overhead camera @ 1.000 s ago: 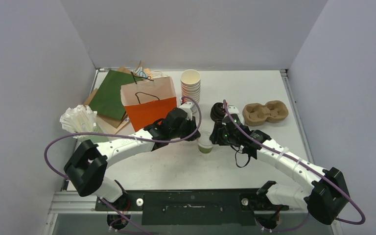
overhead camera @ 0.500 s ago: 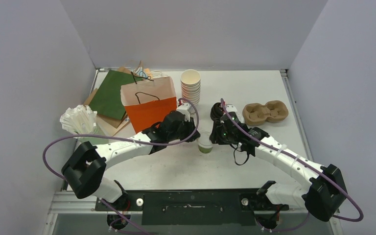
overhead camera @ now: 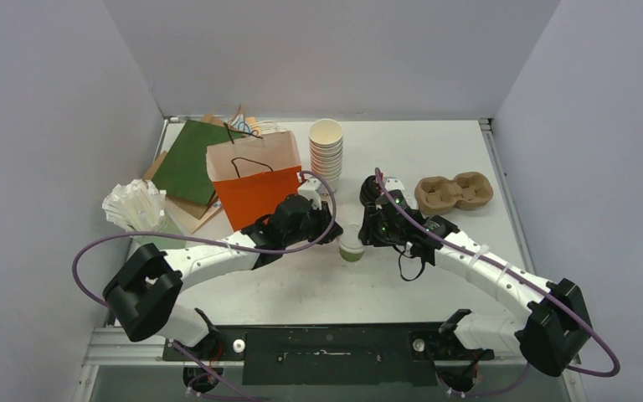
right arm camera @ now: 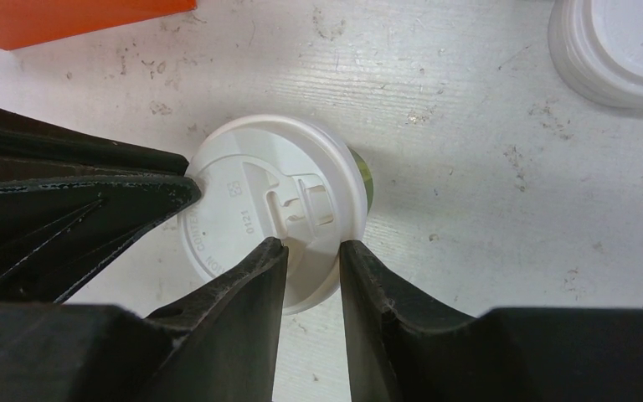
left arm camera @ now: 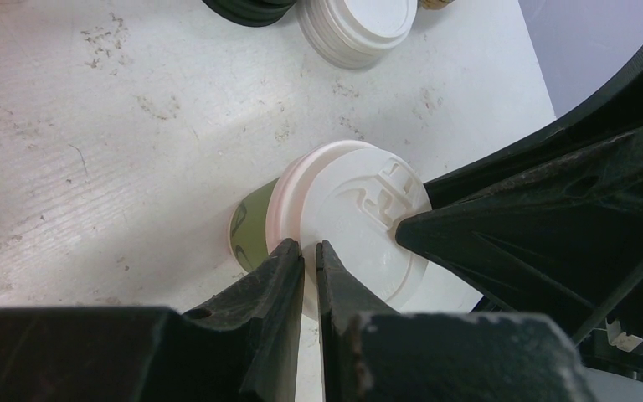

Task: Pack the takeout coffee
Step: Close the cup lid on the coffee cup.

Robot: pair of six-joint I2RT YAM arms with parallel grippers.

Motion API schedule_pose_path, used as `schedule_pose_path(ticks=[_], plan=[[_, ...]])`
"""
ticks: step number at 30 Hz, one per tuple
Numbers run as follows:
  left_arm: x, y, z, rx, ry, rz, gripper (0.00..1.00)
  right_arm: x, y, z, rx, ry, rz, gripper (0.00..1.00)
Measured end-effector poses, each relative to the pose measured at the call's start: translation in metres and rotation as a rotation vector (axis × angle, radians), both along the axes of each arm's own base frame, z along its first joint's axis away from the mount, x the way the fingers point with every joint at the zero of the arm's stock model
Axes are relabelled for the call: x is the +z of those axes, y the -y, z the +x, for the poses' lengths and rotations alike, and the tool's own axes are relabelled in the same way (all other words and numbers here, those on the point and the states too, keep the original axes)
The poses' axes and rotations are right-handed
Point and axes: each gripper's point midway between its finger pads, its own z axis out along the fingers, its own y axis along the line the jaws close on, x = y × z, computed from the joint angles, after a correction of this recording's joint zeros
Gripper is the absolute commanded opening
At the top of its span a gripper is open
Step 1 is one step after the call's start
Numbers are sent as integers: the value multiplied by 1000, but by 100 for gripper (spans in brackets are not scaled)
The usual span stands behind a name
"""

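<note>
One takeout coffee cup (overhead camera: 351, 249) with olive-green sides and a white lid stands upright at the table's middle. It also shows in the left wrist view (left arm camera: 347, 209) and in the right wrist view (right arm camera: 259, 197). My left gripper (overhead camera: 336, 237) is shut, its tips (left arm camera: 310, 249) on the lid's left edge. My right gripper (overhead camera: 367, 237) comes from the right, its jaws only a narrow gap apart with nothing between them. Its tips (right arm camera: 311, 244) sit over the lid's near edge. The two grippers face each other across the lid.
An upright orange paper bag (overhead camera: 255, 177) stands just behind the left gripper, with flat green and brown bags (overhead camera: 188, 161) beyond it. Lidless white cups (overhead camera: 326, 144), loose black lids (overhead camera: 372, 191), white lids (left arm camera: 360, 25) and a pulp carrier (overhead camera: 454, 192) lie behind. Wrapped straws (overhead camera: 136, 205) stand far left.
The left arm has eased slightly left and nearer. The right gripper has edged a little closer over the lid. The cup has not moved.
</note>
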Motion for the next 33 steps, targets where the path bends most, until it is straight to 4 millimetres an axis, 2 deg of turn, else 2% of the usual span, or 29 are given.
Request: schedule_pose_path(ticks=[8, 17, 24, 33], plan=[[2, 1, 2, -1, -1, 15, 15, 4, 0, 1, 10, 2, -12, 32], [5, 5, 13, -49, -14, 147, 18, 7, -1, -1, 20, -15, -19, 46], [5, 8, 12, -85, -23, 182, 29, 8, 1, -4, 24, -28, -33, 57], [13, 6, 19, -84, 3, 198, 32, 16, 9, -2, 48, -13, -81, 56]])
